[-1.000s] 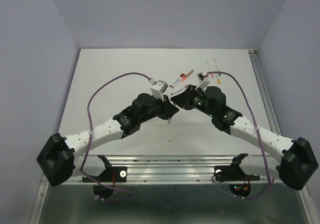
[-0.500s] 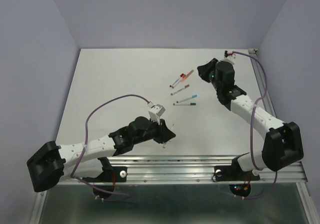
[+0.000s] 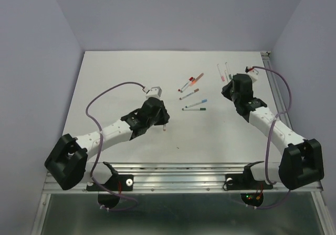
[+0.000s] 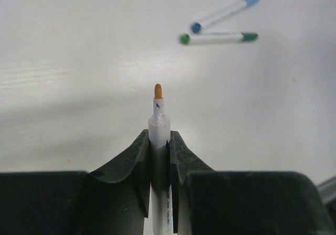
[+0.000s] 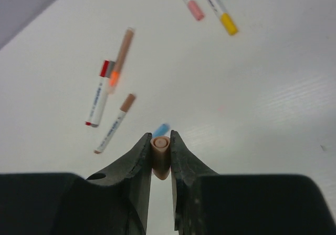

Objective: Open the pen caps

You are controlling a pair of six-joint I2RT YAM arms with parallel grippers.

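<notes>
On white surface (image 3: 115,82) | left gripper (image 4: 159,140) clamps uncapped orange-tipped pen (image 4: 158,120), blue barrel print unreadable, arm low, reaching centre | right gripper (image 5: 160,140) pinches tan cap (image 5: 160,152), arm extended far right | loose pens (image 3: 195,105) between grippers

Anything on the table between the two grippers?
Yes. In the top view, the blue pen and green pen lie side by side between the left gripper and right gripper.

Uncapped orange-tipped pen (image 4: 159,120) pinched in left hand (image 4: 159,140), tan cap (image 5: 160,152) in right hand (image 5: 160,140), other pens (image 3: 194,106) lying flat
</notes>
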